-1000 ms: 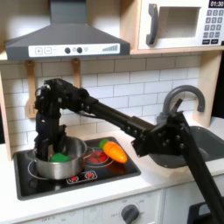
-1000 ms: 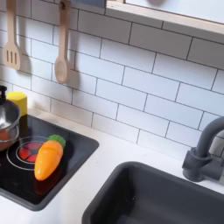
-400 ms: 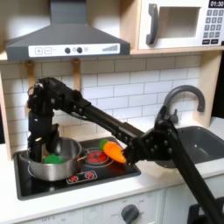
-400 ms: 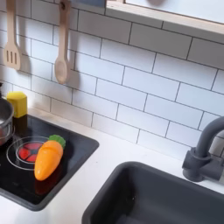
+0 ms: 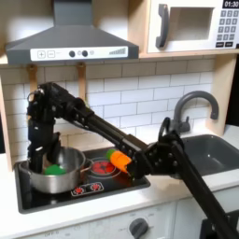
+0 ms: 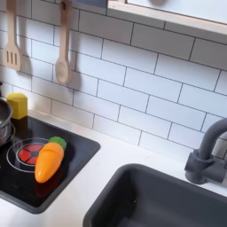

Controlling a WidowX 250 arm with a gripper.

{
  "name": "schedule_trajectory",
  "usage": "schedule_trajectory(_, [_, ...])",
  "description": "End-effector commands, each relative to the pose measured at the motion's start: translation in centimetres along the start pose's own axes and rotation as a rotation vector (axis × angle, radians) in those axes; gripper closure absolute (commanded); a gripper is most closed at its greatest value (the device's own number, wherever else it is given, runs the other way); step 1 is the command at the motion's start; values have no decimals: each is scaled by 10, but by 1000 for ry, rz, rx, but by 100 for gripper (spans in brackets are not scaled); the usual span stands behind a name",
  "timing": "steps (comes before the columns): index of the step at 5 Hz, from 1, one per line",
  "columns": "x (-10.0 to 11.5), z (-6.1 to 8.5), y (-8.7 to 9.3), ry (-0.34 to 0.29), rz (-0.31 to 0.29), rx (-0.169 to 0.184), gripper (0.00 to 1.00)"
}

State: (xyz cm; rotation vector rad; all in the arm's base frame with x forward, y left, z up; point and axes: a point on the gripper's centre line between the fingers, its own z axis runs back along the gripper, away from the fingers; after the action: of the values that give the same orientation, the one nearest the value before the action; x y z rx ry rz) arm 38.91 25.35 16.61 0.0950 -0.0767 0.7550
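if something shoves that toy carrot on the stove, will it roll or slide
The toy carrot probably rolls: it lies on its side and looks rounded and tapered, so it would likely curve. Its surface looks smooth and glossy, so it may slip on the flat stove top.

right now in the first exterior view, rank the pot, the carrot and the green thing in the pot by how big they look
1. Pot, clearly the largest.
2. Carrot on the stovetop.
3. Green thing inside the pot, below the gripper; it is partly hidden, so its rank against the carrot is unsure.

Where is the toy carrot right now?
The carrot lies on the black stovetop at the second exterior view's left, over a red burner ring, beside the silver pot.
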Motion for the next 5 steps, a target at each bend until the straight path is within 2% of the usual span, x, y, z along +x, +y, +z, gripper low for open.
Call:
schedule_trajectory(1, [-5,10,-2,-19,-19,-17,0])
schedule_trajectory(2, [-19,-4,-1,37,-47,-32,0])
schedule_trajectory(3, [-31,13,0,28,-72,-64,0])
schedule_trajectory(4, [-31,26,4,9,-59,-91,0])
schedule_trajectory(5, [-34,21,2,25,-72,-97,0])
